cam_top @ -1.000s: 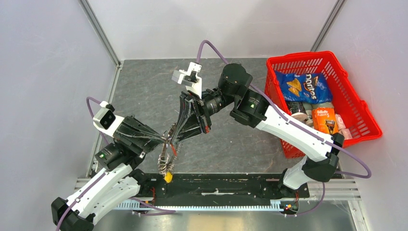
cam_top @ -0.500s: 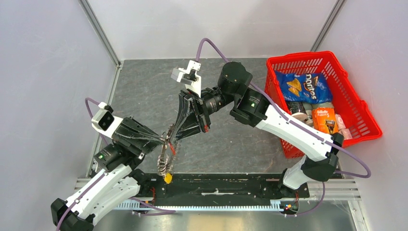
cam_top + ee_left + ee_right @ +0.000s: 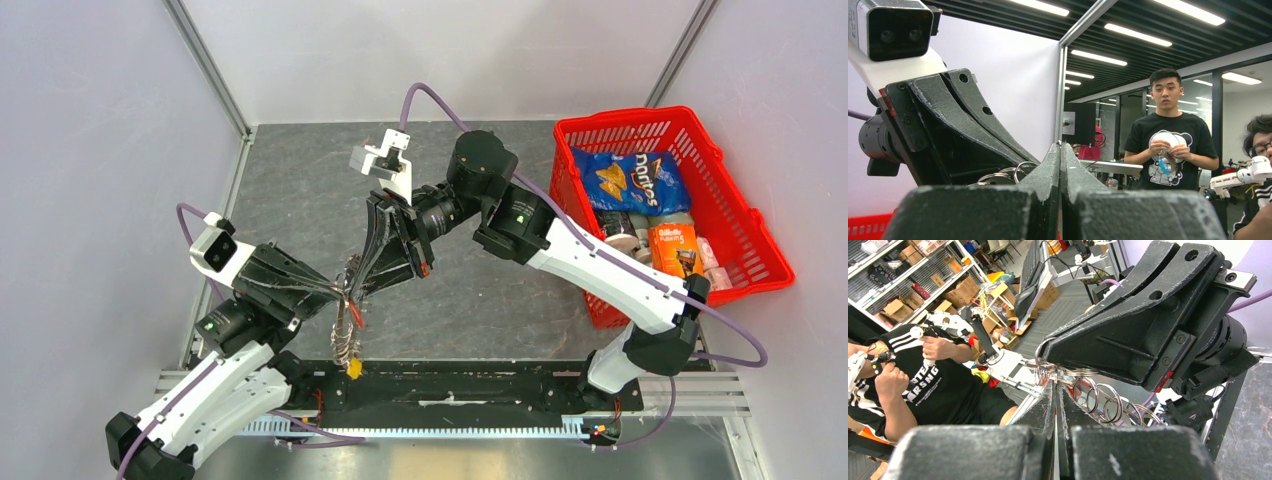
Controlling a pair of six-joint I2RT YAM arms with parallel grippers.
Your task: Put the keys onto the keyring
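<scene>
Left gripper point(image 3: 338, 293), right gripper point(image 3: 360, 284) both clenched, tips meeting on keyring point(image 3: 1096, 399) bunch, aloft over near-left tabletop point(image 3: 480, 310). Yellow-tagged keys point(image 3: 351, 367) dangle below. Threading underway; number still off ring unclear.

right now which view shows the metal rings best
Right wrist: the metal rings appear up close as separate linked loops just past its shut fingers. Top external shows only a small dangling tangle with a yellow tag at its bottom. Left wrist catches a few loops, partly cut off by its own fingers.
</scene>
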